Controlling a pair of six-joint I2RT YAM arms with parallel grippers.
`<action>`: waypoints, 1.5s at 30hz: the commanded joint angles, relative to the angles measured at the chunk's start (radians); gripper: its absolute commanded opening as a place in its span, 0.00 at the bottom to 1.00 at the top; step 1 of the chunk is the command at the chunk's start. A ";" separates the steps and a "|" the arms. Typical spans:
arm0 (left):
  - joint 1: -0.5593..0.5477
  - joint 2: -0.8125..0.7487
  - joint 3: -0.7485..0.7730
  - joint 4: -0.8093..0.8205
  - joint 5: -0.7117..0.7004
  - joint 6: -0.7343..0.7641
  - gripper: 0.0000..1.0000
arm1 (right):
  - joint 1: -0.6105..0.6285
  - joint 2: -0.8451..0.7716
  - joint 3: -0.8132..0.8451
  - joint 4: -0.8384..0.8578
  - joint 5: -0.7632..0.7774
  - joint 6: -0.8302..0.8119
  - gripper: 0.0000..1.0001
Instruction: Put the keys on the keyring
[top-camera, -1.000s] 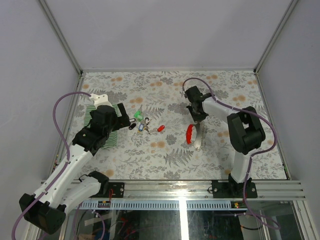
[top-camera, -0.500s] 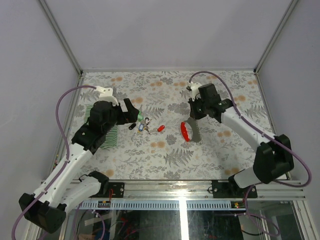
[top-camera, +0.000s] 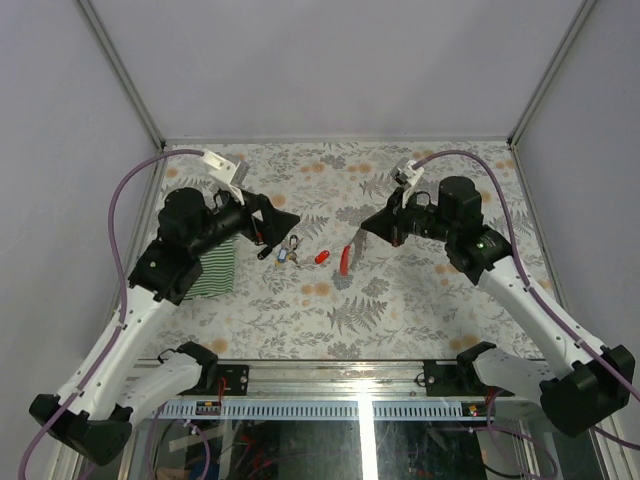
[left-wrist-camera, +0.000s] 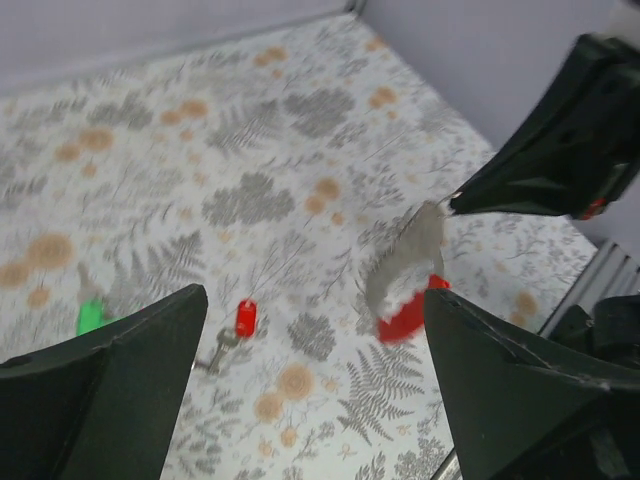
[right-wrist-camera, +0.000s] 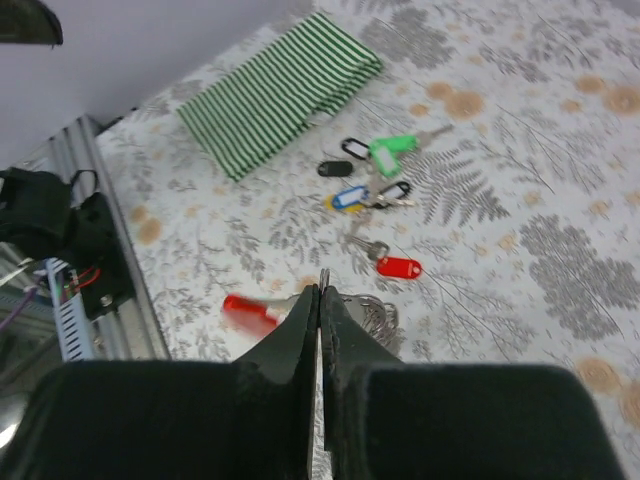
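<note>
The keys (top-camera: 284, 251) lie in a small cluster mid-table, with green (right-wrist-camera: 392, 152), black (right-wrist-camera: 335, 168) and blue (right-wrist-camera: 348, 197) tags. A separate key with a red tag (top-camera: 321, 256) lies just to their right; it also shows in the right wrist view (right-wrist-camera: 398, 267) and the left wrist view (left-wrist-camera: 245, 318). My right gripper (top-camera: 366, 226) is shut on a thin silvery keyring (right-wrist-camera: 322, 282), from which a red tag (top-camera: 346, 259) hangs, blurred, above the table. My left gripper (top-camera: 286, 222) is open and empty, above and just left of the keys.
A green-and-white striped cloth (top-camera: 215, 266) lies at the left under the left arm, also in the right wrist view (right-wrist-camera: 280, 88). The floral table cover (top-camera: 420, 300) ends at the metal front rail (top-camera: 400, 375). Grey walls enclose the other three sides.
My right gripper has swung left and lifted the keyring with its red tag off the table. My left gripper has risen higher and moved right towards the keys.
</note>
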 joint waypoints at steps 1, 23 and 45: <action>-0.027 -0.002 0.105 0.100 0.181 0.070 0.90 | 0.007 -0.085 0.051 0.146 -0.196 0.025 0.00; -0.317 0.062 0.335 0.239 0.331 0.034 0.53 | 0.007 -0.135 0.080 0.979 -0.409 0.623 0.00; -0.453 0.142 0.368 0.271 0.247 0.093 0.33 | 0.021 -0.124 0.082 1.032 -0.438 0.676 0.00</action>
